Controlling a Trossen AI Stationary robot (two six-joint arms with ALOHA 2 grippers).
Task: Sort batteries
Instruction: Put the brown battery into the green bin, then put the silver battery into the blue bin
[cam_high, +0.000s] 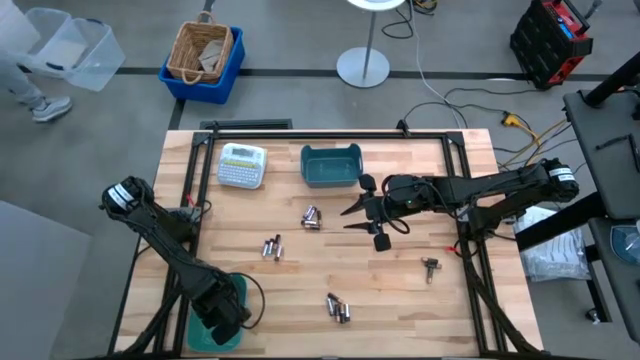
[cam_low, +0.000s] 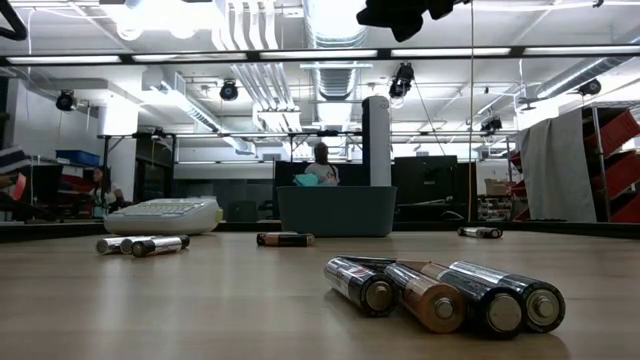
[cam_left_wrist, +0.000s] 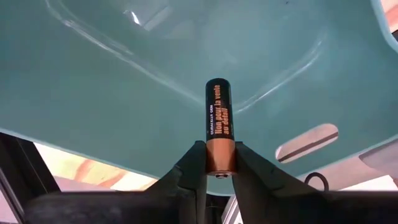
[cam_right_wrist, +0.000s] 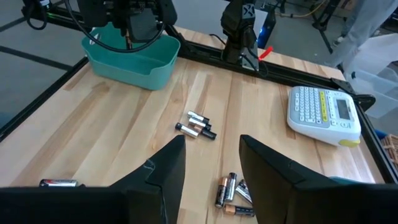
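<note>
The battery (cam_left_wrist: 220, 127) in the left gripper (cam_left_wrist: 216, 163) was black with a copper end and orange lettering. The bin (cam_left_wrist: 112, 87) under it was teal, like the second bin (cam_high: 330, 166). The label maker (cam_high: 242, 165) was white with grey keys. The table (cam_high: 400, 290) was pale striped wood, and both arms were black.

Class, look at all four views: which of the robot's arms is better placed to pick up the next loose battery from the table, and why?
Right. The right gripper hangs open above the battery cluster at mid-table. The left gripper is shut on a battery over the teal bin at the near left corner.
</note>
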